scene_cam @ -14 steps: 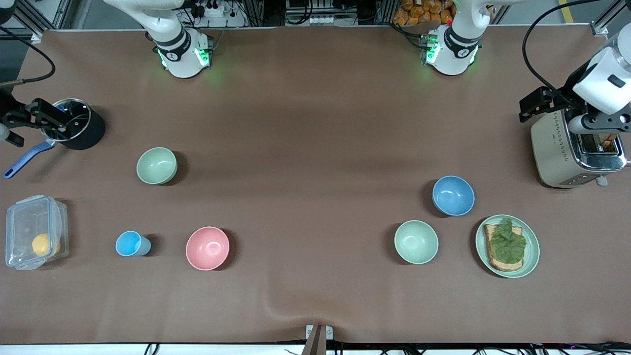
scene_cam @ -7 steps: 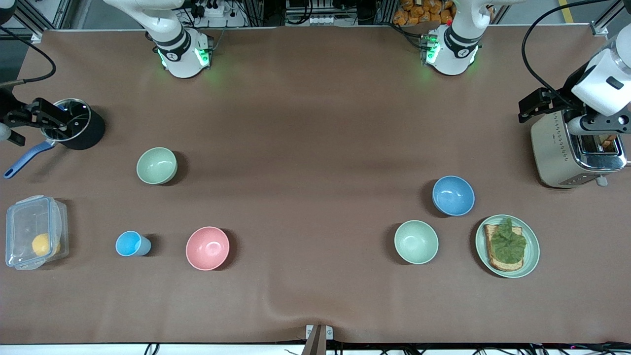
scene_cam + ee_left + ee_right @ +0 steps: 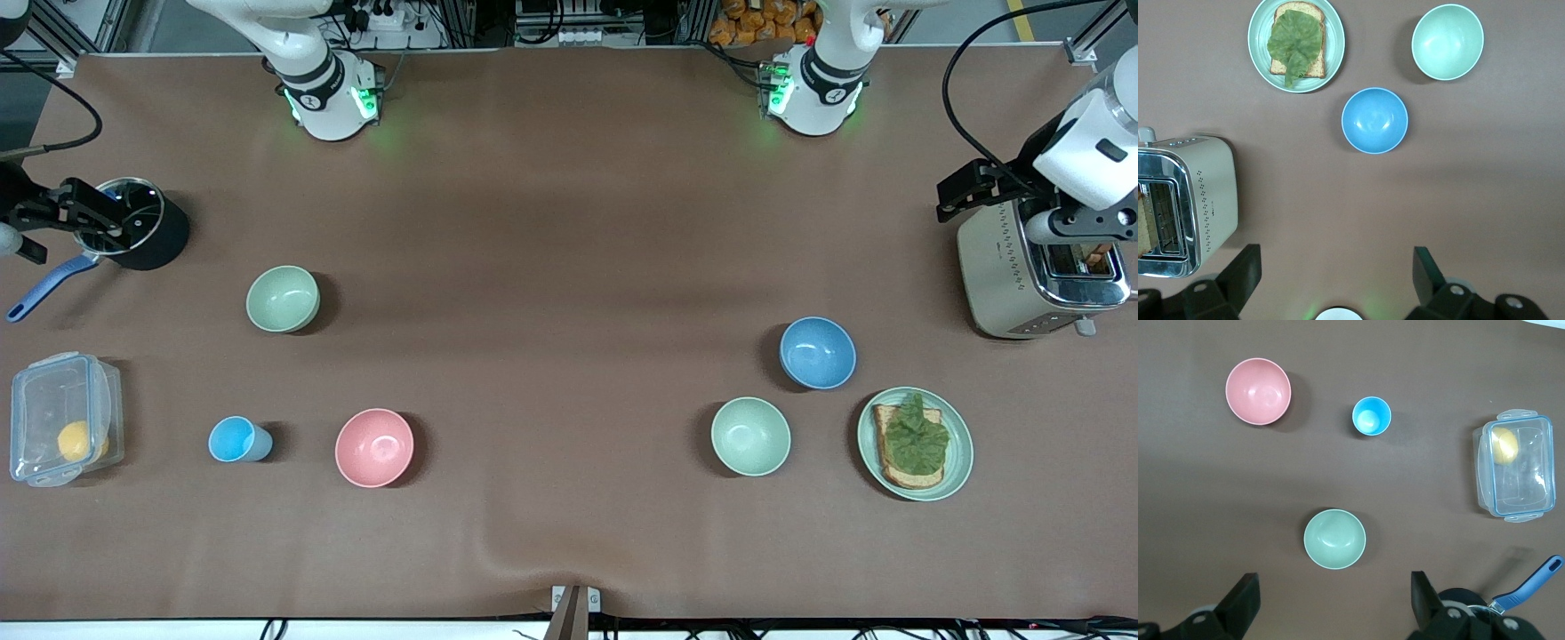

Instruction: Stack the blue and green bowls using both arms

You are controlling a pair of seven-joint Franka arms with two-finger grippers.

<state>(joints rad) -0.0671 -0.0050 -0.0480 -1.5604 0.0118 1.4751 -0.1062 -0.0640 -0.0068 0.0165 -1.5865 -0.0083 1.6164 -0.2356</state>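
Brown cloth covers the tabletop (image 3: 569,222), and the blue bowl (image 3: 818,353) serves as the landmark for everything on it. It sits upright toward the left arm's end, empty. A paler mint bowl (image 3: 750,436) stands near it, closer to the front camera and a little toward the right arm's end. A green plate (image 3: 956,471) carrying toast with a lettuce leaf (image 3: 916,440) lies near the blue bowl, also closer to the front camera. A toaster (image 3: 1005,276) stands farther from the camera than the blue bowl, toward the left arm's end.

The green bowl (image 3: 283,299) sits well apart from the blue bowl, toward the right arm's end, upright and empty. A pink bowl (image 3: 374,447), a small blue cup (image 3: 233,439) and a clear lidded box (image 3: 55,422) lie farther that way too.

The left gripper (image 3: 1338,267) hangs high over the toaster, jaws spread wide and empty. The right gripper (image 3: 1335,587) hangs over a black pot (image 3: 147,233), jaws likewise wide and empty.
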